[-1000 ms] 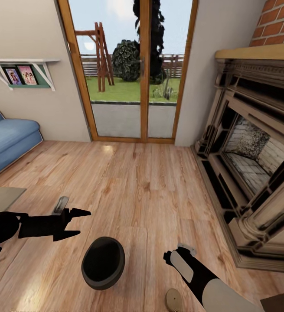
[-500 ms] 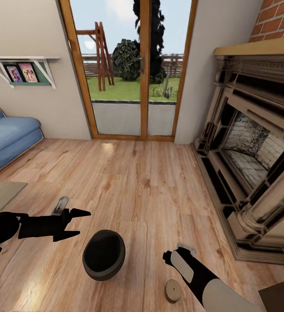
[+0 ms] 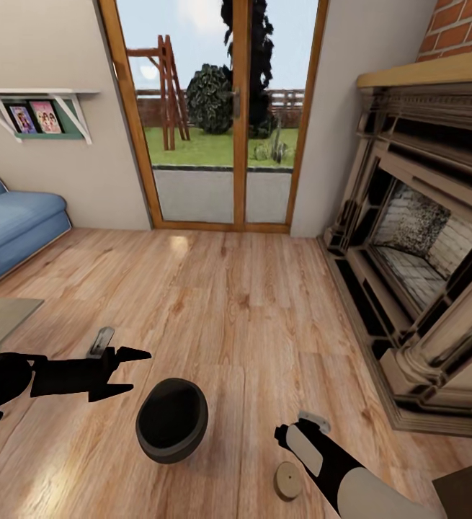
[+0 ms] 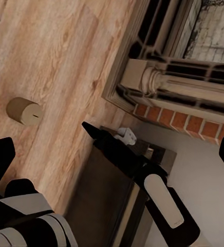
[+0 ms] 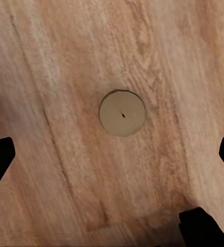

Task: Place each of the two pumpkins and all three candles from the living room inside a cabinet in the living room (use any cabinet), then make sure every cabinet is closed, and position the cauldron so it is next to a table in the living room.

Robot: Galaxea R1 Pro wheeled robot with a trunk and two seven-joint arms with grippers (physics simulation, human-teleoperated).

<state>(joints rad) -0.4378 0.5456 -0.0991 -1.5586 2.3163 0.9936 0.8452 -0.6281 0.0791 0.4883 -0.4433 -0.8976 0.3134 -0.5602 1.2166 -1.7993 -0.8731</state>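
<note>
The black cauldron (image 3: 172,420) stands on the plank floor with its mouth up, just in front of me. A short tan candle (image 3: 288,481) stands upright on the floor to its right, a little left of my right arm (image 3: 315,450). In the right wrist view the candle (image 5: 122,113) lies straight below my open right gripper (image 5: 114,154), apart from both fingertips. My left gripper (image 3: 138,371) hangs open and empty to the left of the cauldron, above the floor. The left wrist view also catches the candle (image 4: 24,110).
A brick-and-stone fireplace (image 3: 423,245) fills the right side. Glass doors (image 3: 221,115) are straight ahead and a blue sofa (image 3: 12,231) is at the left. A grey table corner (image 3: 1,321) juts in at the left, and a dark brown furniture corner (image 3: 466,490) sits at the lower right.
The whole picture has shifted up a little, so the camera has moved and the candle now shows in full. Both arms hold nearly the same pose.
</note>
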